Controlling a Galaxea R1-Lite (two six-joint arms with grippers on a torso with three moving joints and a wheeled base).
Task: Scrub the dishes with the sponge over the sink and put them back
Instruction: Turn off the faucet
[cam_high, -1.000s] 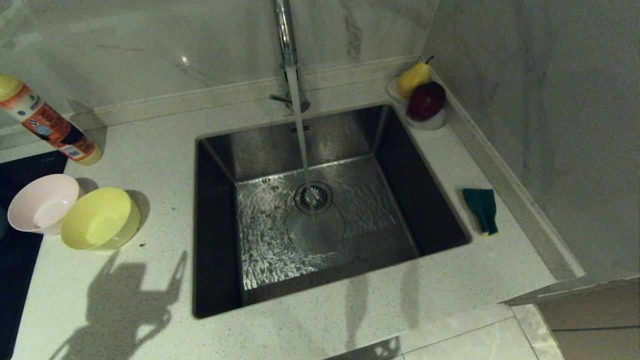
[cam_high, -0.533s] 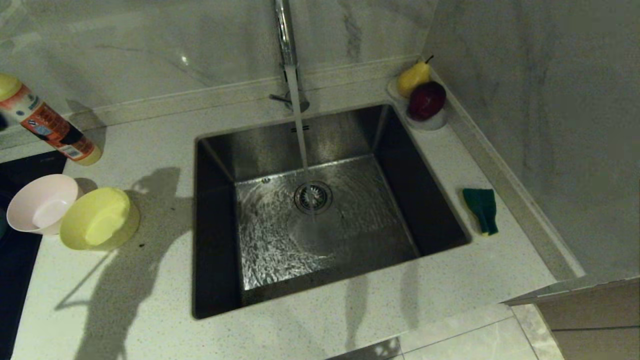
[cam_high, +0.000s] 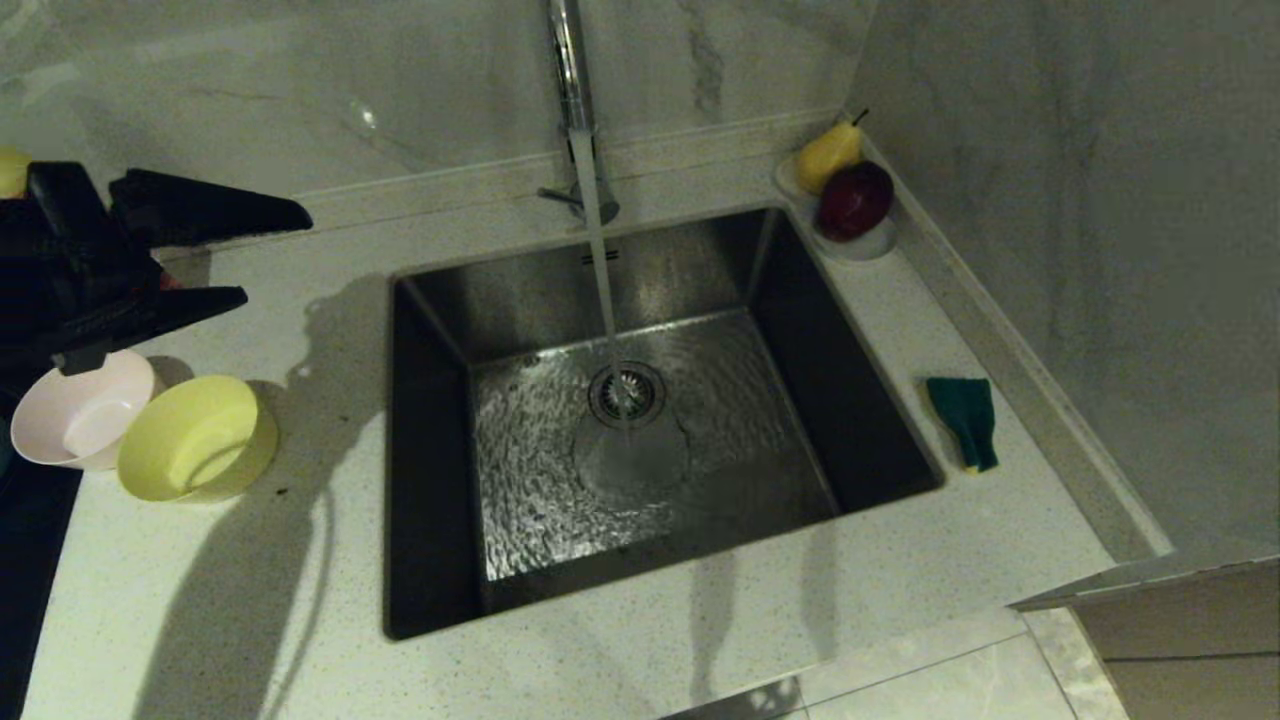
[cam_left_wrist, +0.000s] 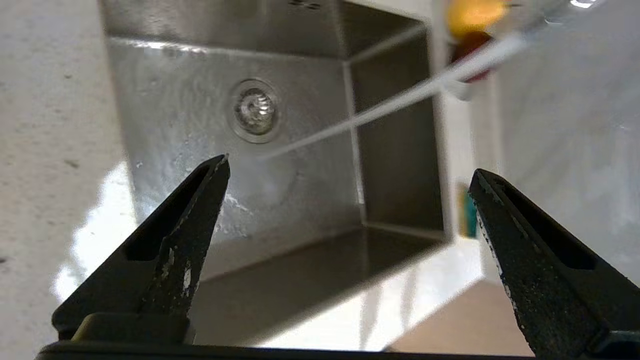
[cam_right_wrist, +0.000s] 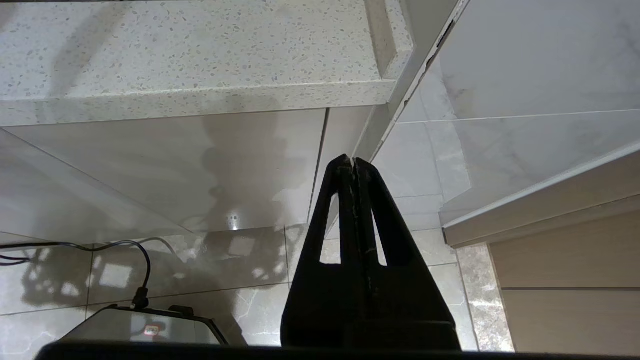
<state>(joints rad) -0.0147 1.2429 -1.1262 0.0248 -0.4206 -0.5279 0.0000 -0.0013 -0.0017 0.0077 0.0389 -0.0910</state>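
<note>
A pale pink bowl (cam_high: 75, 415) and a yellow bowl (cam_high: 195, 440) stand side by side on the counter left of the sink (cam_high: 430, 480). My left gripper (cam_high: 278, 254) hangs open and empty above and just behind them, its fingers pointing toward the sink. From the left wrist, the gripper (cam_left_wrist: 350, 165) frames the steel sink (cam_left_wrist: 200, 100) and its drain (cam_left_wrist: 255, 107). The green-and-yellow sponge (cam_high: 965, 420) lies on the counter right of the sink, and the left wrist view shows the sponge (cam_left_wrist: 467, 215) too. My right gripper (cam_right_wrist: 354, 160) is shut and parked beyond the counter edge.
The faucet (cam_high: 572, 80) runs a stream of water (cam_high: 600, 260) onto the drain (cam_high: 627, 392). A white dish with a pear and a dark red fruit (cam_high: 850, 195) sits in the back right corner. A dark hob (cam_high: 25, 540) borders the counter's left edge.
My left gripper has come down into the head view from the left, still open, and now hides the bottle by the wall. Its shadow has swept across the counter. The bowls and sponge are unmoved.
</note>
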